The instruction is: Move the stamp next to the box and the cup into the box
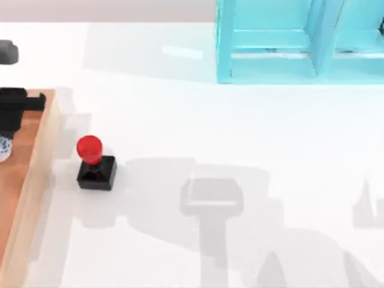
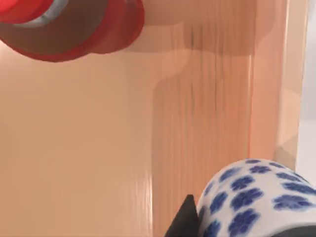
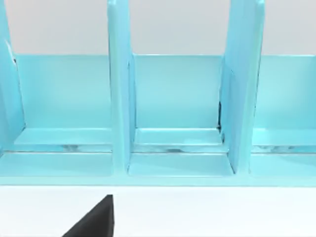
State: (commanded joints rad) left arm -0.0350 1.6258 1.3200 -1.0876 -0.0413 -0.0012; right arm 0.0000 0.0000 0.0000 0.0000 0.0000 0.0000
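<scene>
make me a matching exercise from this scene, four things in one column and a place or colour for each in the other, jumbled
Things:
1. stamp
2. cup
3. box
4. shelf

Places or colours:
A. turquoise, at the far edge of the table
B. light orange-brown wood, at the table's left edge
C. on the bare table, just right of the box's wall
D. white with blue flowers, over the box floor by the left gripper

Pairs: 1-C, 2-D, 3-B, 4-A
</scene>
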